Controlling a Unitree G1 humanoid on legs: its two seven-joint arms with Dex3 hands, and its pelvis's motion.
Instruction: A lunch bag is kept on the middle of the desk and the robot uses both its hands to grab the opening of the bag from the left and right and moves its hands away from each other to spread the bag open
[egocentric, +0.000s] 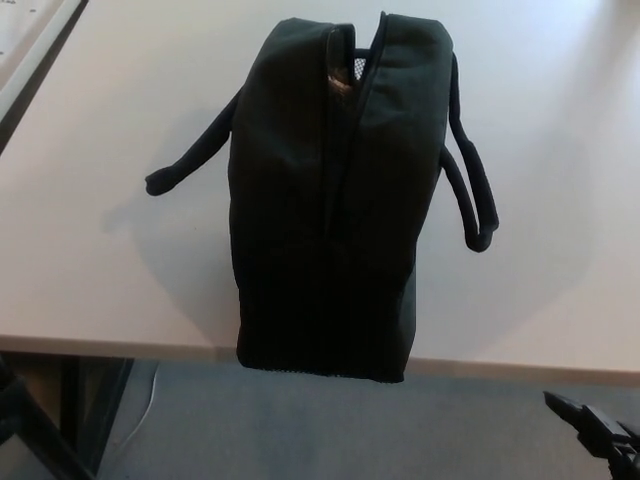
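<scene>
A black lunch bag (330, 200) stands on the pale desk (100, 250), its near end overhanging the front edge. The top slit is parted a little at the far end, where mesh and a tan lining show. One carry handle (190, 160) lies to the left and another (470, 180) to the right. My right hand (598, 432) shows only in part at the bottom right corner, below the desk edge and well away from the bag, its fingers apart and empty. A dark shape (10, 405) at the bottom left edge may be my left hand; it blends into the desk leg.
The desk's front edge (120, 350) runs across the lower picture, with grey floor (300, 430) beneath. Dark desk legs (95, 400) stand at the lower left. A white strip (25, 40) lies at the far left corner.
</scene>
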